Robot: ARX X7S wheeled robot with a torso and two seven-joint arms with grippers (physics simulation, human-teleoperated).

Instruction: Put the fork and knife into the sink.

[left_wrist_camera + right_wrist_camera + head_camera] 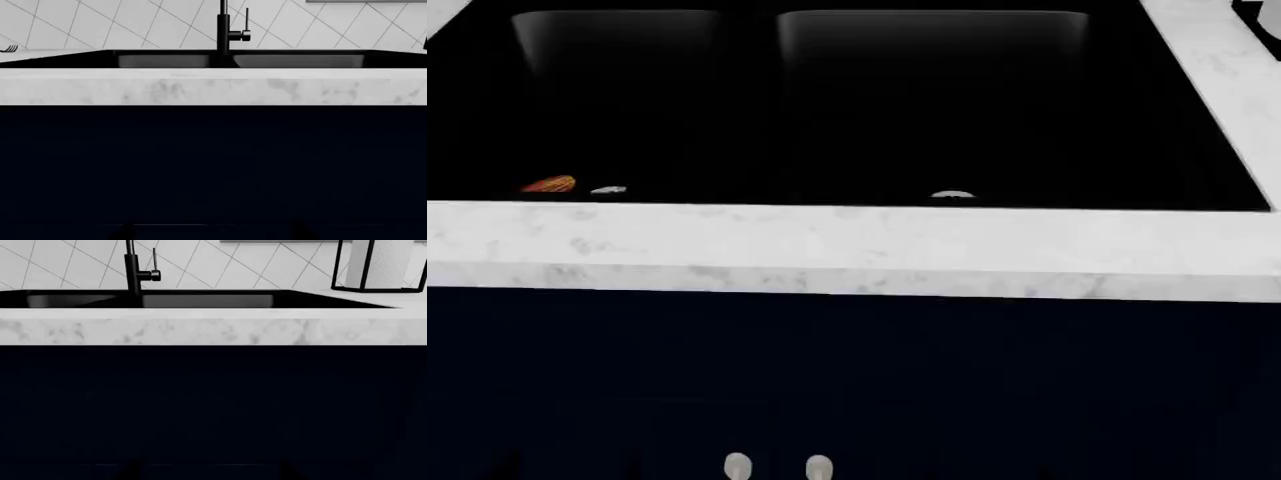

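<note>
The black double-basin sink (747, 110) lies ahead, set in a white marble counter (827, 245), with a silver drain (953, 196) in the right basin and another in the left. Only the fork's (8, 48) tines show, on the counter left of the sink. The knife is out of view. Both grippers hang low in front of the dark cabinet, below counter height. Of my left gripper (212, 234) and my right gripper (211, 474) I see only faint dark fingertips, wide apart with nothing between them.
A tall black faucet (224, 25) stands behind the divider. A small orange object (550, 184) lies in the left basin near its drain. A black-framed paper towel holder (377, 265) stands on the counter to the right. Two silver knobs (737, 466) sit on the navy cabinet front.
</note>
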